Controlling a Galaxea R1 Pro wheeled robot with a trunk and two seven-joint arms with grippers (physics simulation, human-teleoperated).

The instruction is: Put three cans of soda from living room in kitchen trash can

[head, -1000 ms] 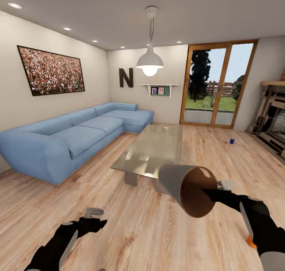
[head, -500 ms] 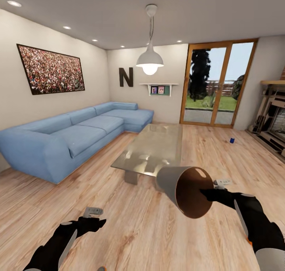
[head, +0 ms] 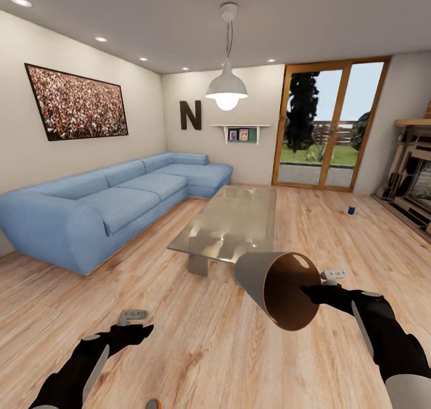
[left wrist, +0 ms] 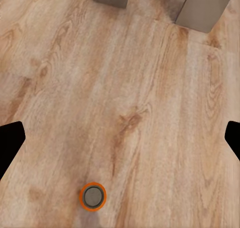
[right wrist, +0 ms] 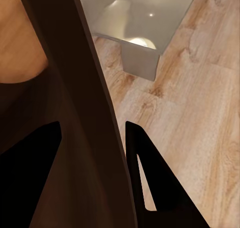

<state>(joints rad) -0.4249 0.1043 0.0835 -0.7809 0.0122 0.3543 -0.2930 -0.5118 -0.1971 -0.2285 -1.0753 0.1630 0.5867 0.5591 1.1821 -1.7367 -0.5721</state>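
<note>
Open wood floor point(head: 197, 337) lies before us. Glass coffee table point(head: 233, 220) stands ahead, centre; blue sofa point(head: 114, 203) walls the left. Our right gripper point(head: 311, 289) clamps the trash can point(head: 272, 286) rim, bin tilted, blocking that side. An orange can point(left wrist: 93, 196) stands upright below the left gripper point(head: 134, 325), its fingers spread wide. A blue can point(head: 351, 211) sits far right on bare floor.

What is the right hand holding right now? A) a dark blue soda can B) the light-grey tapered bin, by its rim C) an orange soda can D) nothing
B: the right hand pinches the rim of the light-grey tapered bin with the orange-brown inner wall, which is tipped on its side; the right wrist view has one finger on each side of that wall.
</note>
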